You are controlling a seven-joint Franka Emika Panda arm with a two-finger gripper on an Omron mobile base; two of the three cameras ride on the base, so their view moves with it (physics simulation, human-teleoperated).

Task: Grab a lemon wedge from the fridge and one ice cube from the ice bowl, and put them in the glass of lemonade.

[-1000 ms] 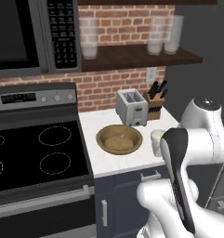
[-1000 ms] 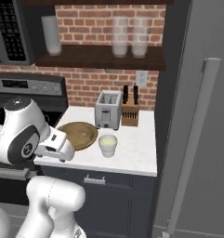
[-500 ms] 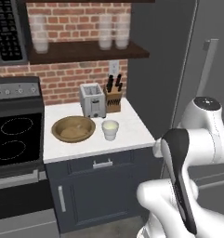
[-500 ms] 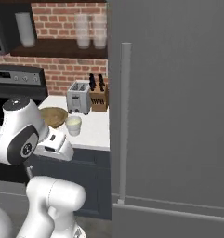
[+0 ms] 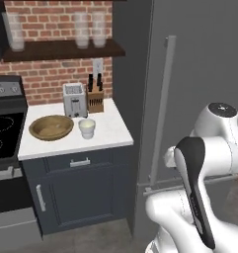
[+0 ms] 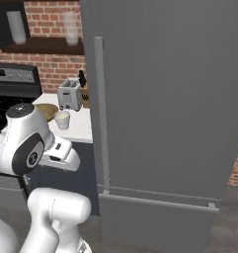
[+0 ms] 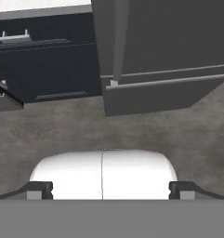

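The fridge (image 6: 165,99) stands shut in front of me, a tall dark grey slab with its long bar handle (image 6: 101,113) running down the left edge of the door in the right base view; its bottom drawer front (image 7: 164,90) shows in my hand view, above the bare grey floor (image 7: 62,130). To the left of the fridge sits the dark blue cabinet (image 5: 76,190), and on top of it the white worktop (image 5: 110,131). The stove (image 5: 4,133) adjoins the cabinet on the far side. On the worktop the bowl (image 5: 51,127) lies toward the stove, the toaster (image 5: 74,99) stands behind it against the brick wall, and a knife block (image 5: 95,101) is just beside the toaster. The lemonade cup (image 5: 87,128) sits just right of the bowl (close, though I cannot tell whether they touch). Clear glasses (image 5: 89,29) stand on the shelf above. My fingers (image 7: 40,189) are spread wide and hold nothing, pointing down at the floor in front of the fridge.
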